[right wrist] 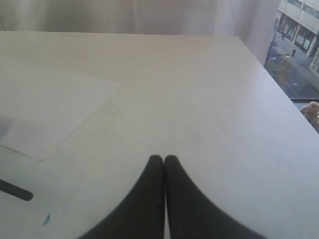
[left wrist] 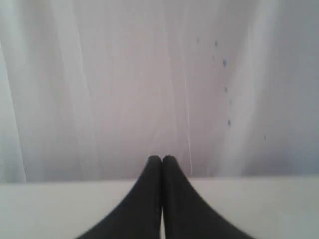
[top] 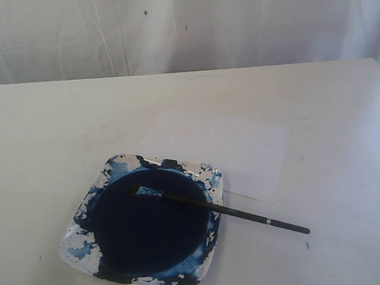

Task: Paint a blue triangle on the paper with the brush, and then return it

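My right gripper [right wrist: 164, 158] and left gripper [left wrist: 161, 158] are both pinched shut, empty. The brush [top: 216, 209] lies lower centre in the exterior view, tip in the dish [top: 77, 249], handle slanting lower right, toward my right arm's side.

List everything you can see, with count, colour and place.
table: one, white, under everything.
dish: one, white smeared blue, on the table.
paint pool: one, dark blue, filling the dish.
brush: one, black handle, tip in the paint, handle out over the dish's right rim.
paper: one, white, blank, flat beside the dish, farther back.
curtain: one, white with blue specks, behind the table.
left hand: one, black, shut, empty, facing the curtain.
right hand: one, black, shut, empty, over the table.
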Available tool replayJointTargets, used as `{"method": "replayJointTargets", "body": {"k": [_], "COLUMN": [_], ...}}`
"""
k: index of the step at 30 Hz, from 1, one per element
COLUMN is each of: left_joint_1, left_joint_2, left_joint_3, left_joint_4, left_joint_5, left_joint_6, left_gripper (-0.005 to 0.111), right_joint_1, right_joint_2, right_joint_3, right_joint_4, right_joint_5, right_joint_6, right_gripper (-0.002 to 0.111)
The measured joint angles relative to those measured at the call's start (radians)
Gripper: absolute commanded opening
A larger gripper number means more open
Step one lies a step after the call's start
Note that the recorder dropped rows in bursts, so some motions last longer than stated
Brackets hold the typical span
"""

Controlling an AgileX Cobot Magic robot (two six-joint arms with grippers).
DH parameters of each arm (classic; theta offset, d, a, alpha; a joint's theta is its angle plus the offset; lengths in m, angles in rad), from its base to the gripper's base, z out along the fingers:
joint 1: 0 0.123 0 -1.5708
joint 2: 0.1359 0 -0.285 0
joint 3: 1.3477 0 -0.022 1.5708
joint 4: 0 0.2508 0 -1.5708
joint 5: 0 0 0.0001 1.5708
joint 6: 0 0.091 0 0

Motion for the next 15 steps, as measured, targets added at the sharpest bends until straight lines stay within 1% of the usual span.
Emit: {"method": "replayJointTargets", "body": {"k": [3,6,9,11,12,13,14,15], "left_joint_1": [0.0,0.0,0.0,0.0,0.0,0.0,0.0,0.0], "left_joint_2": [-0.002,-0.002,-0.004,0.013,0.054,0.085,0.153,0.197], "left_joint_3": [0.0,0.0,-0.037,-0.124,-0.204,-0.247,-0.329,-0.375], "left_joint_4": [-0.003,-0.001,-0.003,-0.014,-0.023,-0.031,-0.052,-0.065], "left_joint_5": [-0.202,-0.375,-0.41,-0.413,-0.413,-0.415,-0.415,-0.416], "left_joint_6": [-0.019,-0.056,-0.069,-0.071,-0.066,-0.055,-0.022,0.001], "left_gripper": [0.0,0.0,0.0,0.0,0.0,0.0,0.0,0.0], "right_joint_1": [0.0,0.0,0.0,0.0,0.0,0.0,0.0,0.0], "right_joint_2": [0.0,0.0,0.0,0.0,0.0,0.0,0.0,0.0], "right_joint_3": [0.0,0.0,0.0,0.0,0.0,0.0,0.0,0.0], "right_joint_4": [0.0,0.0,0.0,0.0,0.0,0.0,0.0,0.0], "right_joint_5": [0.002,0.002,0.002,0.002,0.002,0.002,0.002,0.002], "right_joint_6": [0.0,0.0,0.0,0.0,0.0,0.0,0.0,0.0], "right_gripper": [0.0,0.0,0.0,0.0,0.0,0.0,0.0,0.0]}}
